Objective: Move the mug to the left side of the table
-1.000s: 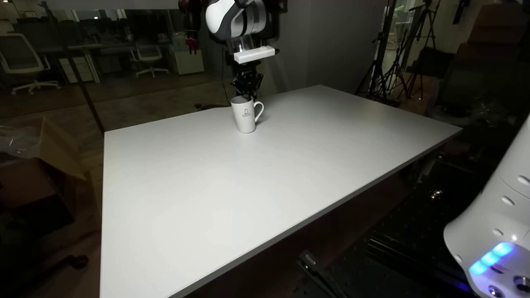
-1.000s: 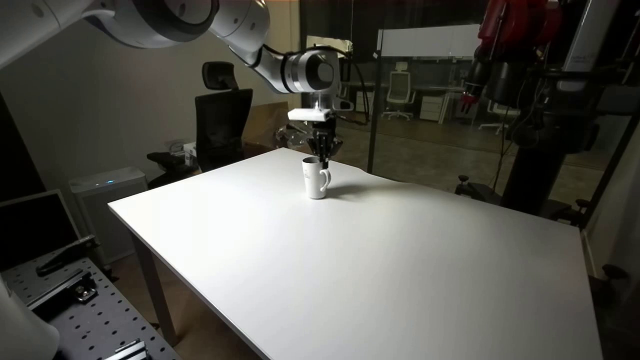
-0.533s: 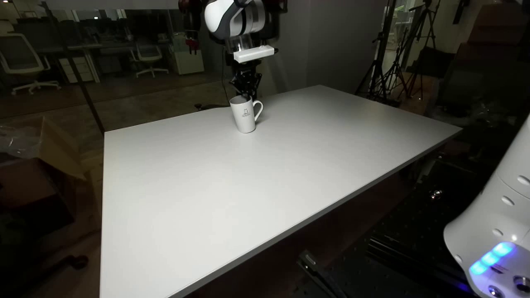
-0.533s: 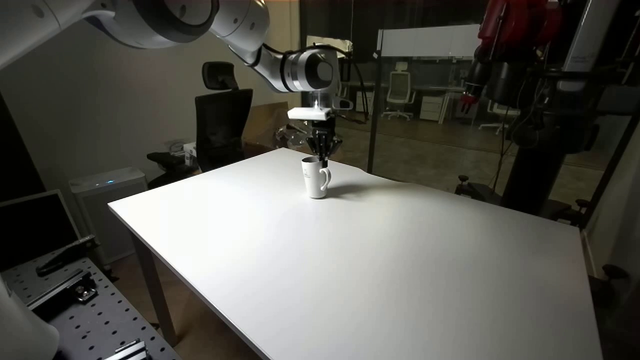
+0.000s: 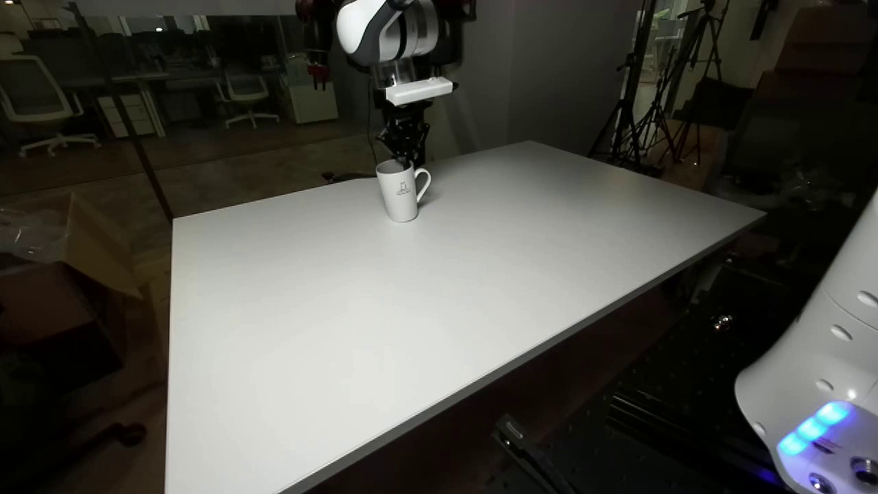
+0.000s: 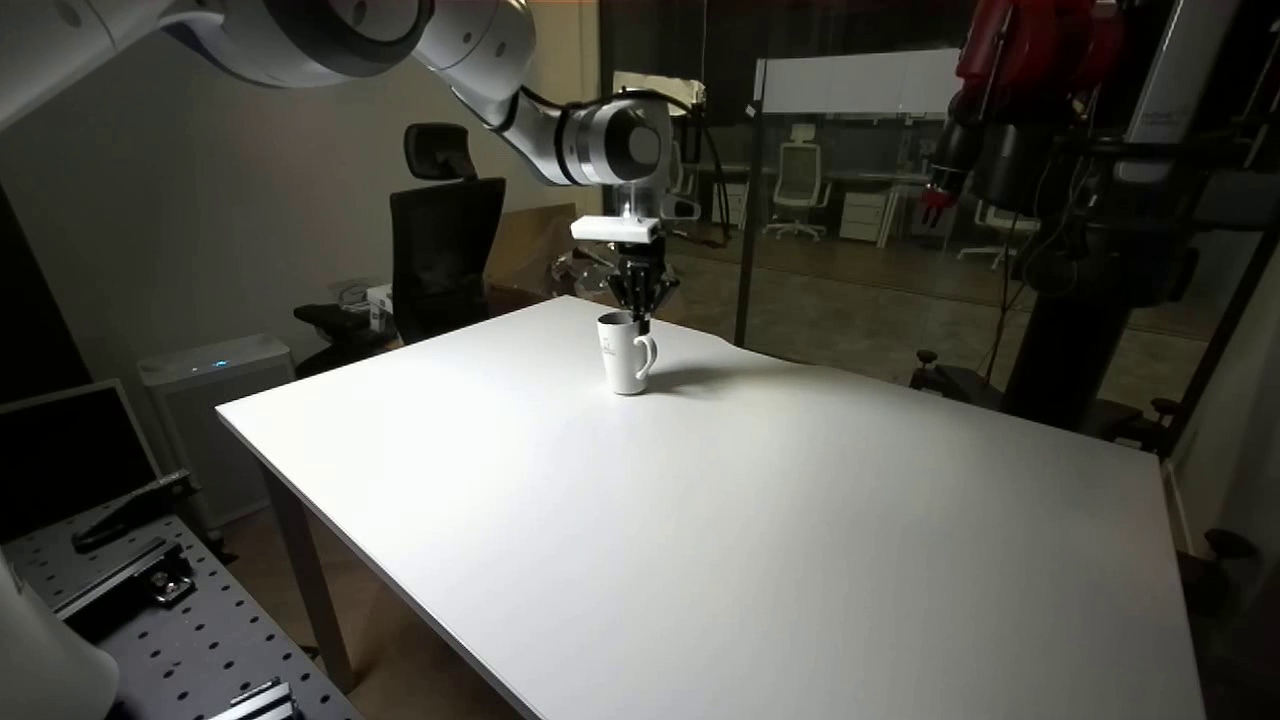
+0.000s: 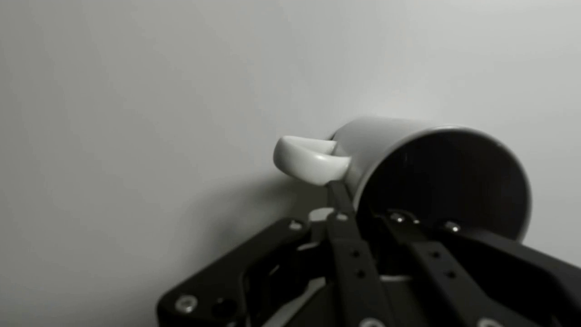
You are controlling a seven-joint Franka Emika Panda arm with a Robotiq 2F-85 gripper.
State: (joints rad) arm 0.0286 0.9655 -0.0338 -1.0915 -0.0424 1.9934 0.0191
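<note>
The white mug (image 5: 396,193) is near the far edge of the white table (image 5: 439,295), its handle to the right. It also shows in an exterior view (image 6: 620,358) and in the wrist view (image 7: 376,131). My gripper (image 5: 407,162) points down at the mug's rim; it also shows in an exterior view (image 6: 642,322). In the wrist view the gripper (image 7: 353,200) has one finger outside the wall beside the handle and the other inside the mouth, shut on the wall. The inner fingertip is hidden in the dark. I cannot tell whether the base touches the table.
The table's far edge (image 6: 700,335) runs just behind the mug. A black office chair (image 6: 445,250) and a cardboard box (image 5: 103,247) stand beyond the table. Another red and black robot (image 6: 1040,60) stands behind it. Tripods (image 5: 651,116) stand past a far corner.
The gripper and mug have shifted together slightly to the left in both exterior views. The mug leans a little. The grip looks the same.
</note>
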